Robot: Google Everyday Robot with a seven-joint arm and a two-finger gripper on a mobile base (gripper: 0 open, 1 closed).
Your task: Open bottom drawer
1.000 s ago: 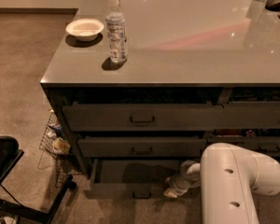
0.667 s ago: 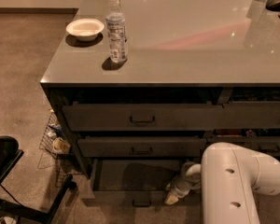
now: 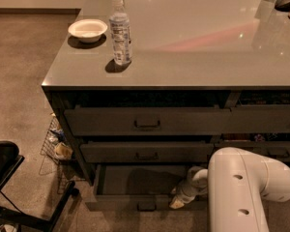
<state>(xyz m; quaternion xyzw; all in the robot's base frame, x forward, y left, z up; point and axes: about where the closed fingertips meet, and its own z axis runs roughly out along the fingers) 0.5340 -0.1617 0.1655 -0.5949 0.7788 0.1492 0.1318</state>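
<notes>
I am seeing my white arm (image 3: 246, 192) covering the right end of the bottom drawer (image 3: 130, 180), which is sitting pulled out at the foot of the bench (image 3: 193, 47), its bare dark inside showing. The hand (image 3: 180, 199) is hanging low at the drawer's front edge, just right of its handle (image 3: 146, 207); I cannot tell its grip. I am counting three drawers in this stack, one bottle (image 3: 120, 30) and one bowl (image 3: 87, 30).

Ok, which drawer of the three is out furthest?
The bottom drawer, bare inside showing; top drawer and middle drawer sit further in. The gripper is at its front.
</notes>
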